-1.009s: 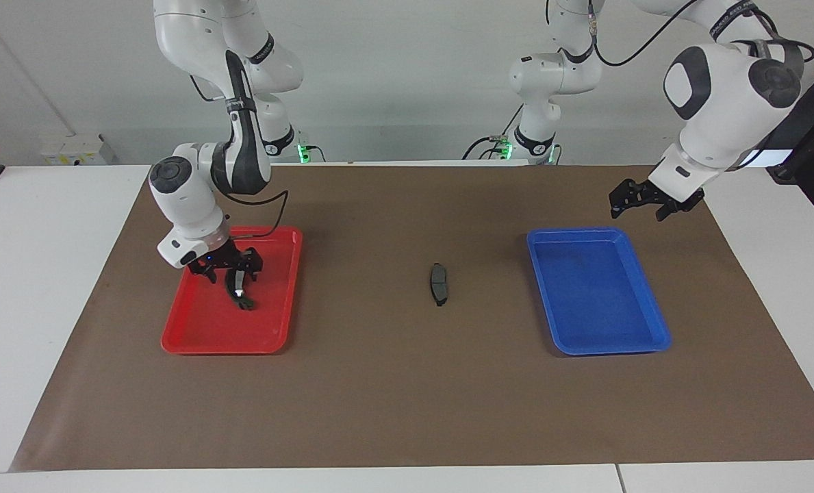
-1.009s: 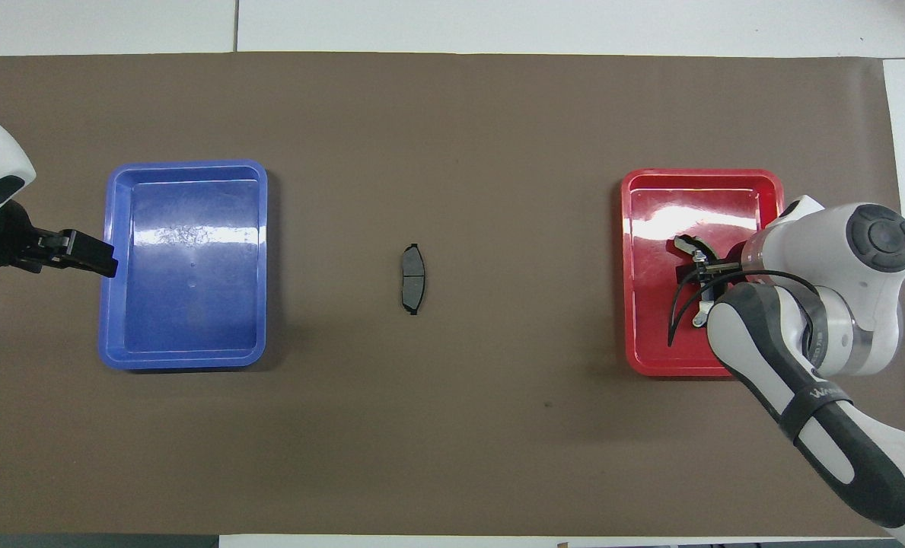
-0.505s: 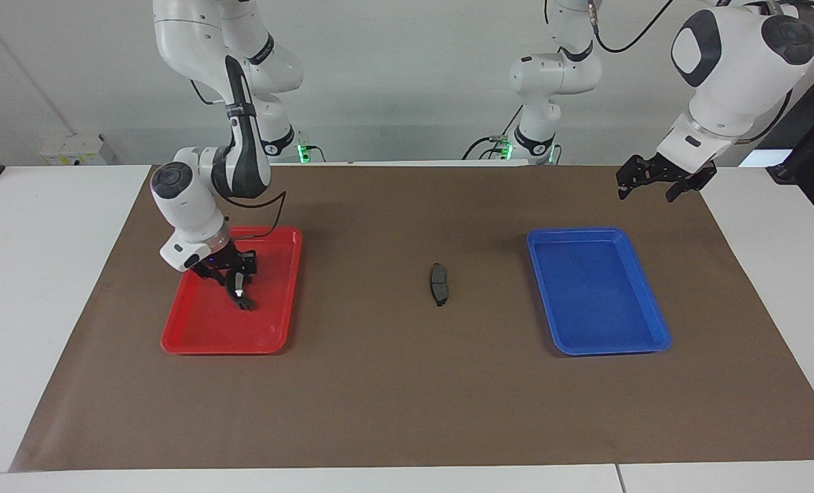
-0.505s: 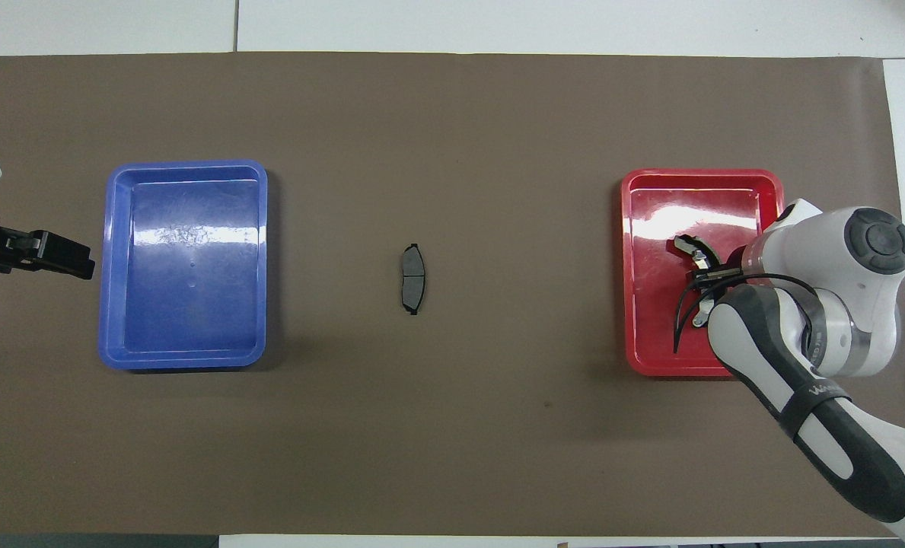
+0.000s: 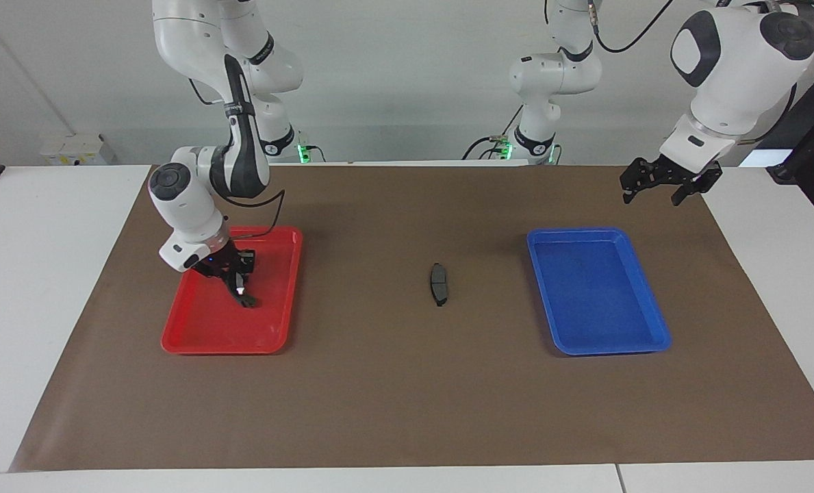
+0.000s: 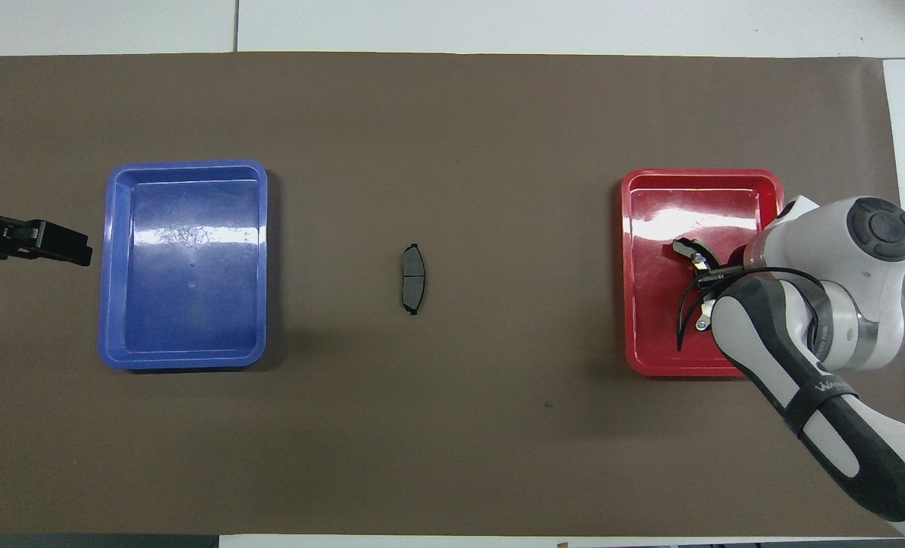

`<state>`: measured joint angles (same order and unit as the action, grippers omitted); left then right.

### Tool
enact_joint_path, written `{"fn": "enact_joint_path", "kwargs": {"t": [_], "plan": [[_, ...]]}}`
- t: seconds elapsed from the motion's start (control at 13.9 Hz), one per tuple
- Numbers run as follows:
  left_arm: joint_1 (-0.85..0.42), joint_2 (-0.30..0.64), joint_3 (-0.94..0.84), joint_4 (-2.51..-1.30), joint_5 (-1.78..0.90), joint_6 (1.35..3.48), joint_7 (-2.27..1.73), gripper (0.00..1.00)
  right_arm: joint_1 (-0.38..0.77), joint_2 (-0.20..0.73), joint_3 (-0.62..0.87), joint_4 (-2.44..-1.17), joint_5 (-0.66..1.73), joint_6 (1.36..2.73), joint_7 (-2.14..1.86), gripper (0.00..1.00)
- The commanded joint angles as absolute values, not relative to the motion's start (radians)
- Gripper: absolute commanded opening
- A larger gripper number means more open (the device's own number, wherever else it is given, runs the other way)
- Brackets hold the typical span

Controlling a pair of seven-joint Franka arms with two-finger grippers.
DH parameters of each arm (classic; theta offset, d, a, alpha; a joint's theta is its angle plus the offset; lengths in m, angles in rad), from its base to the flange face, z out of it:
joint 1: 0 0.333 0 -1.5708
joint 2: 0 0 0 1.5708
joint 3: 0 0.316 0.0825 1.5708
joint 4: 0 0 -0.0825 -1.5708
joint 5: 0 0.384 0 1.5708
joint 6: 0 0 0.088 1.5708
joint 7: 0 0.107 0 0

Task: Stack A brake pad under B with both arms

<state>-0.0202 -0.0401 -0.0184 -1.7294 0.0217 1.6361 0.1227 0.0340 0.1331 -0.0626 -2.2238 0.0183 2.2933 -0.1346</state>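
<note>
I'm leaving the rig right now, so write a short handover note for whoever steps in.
Right gripper: down in the red tray, shut on B.
Left gripper: open, holding nothing, waiting in the air near the blue tray.
A brake pad: flat on the mat, mid-table between the trays.
Done: A placed, B gripped.
Left: lift B from the tray, carry it over and set it on A.

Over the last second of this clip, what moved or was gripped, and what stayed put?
The right gripper closed on the long black crescent brake piece with a silver strip in the red tray. The left gripper, open, pulled up and away from the blue tray. The short dark-grey brake pad on the brown mat and both trays stayed put.
</note>
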Motion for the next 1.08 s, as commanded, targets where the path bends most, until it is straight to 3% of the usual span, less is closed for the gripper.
{"fn": "enact_joint_path", "kwargs": {"t": [0.0,0.22,0.58,1.01], "plan": [[-0.017,-0.037,-0.020,-1.729,0.016,1.648,0.104,0.99,0.037,0.114,-0.055,-2.090,0.035,2.130,-0.124,0.00],[-0.006,-0.037,-0.018,-1.727,-0.025,1.640,0.067,0.99,0.044,0.136,0.038,-1.958,0.035,2.040,-0.005,0.00],[-0.006,-0.035,-0.020,-1.727,-0.025,1.649,0.071,0.99,0.267,0.190,0.066,-1.879,0.034,2.036,0.290,0.00],[-0.006,-0.037,-0.020,-1.727,-0.025,1.649,0.071,0.99,0.481,0.391,0.067,-1.682,0.035,2.049,0.583,0.00]]}}
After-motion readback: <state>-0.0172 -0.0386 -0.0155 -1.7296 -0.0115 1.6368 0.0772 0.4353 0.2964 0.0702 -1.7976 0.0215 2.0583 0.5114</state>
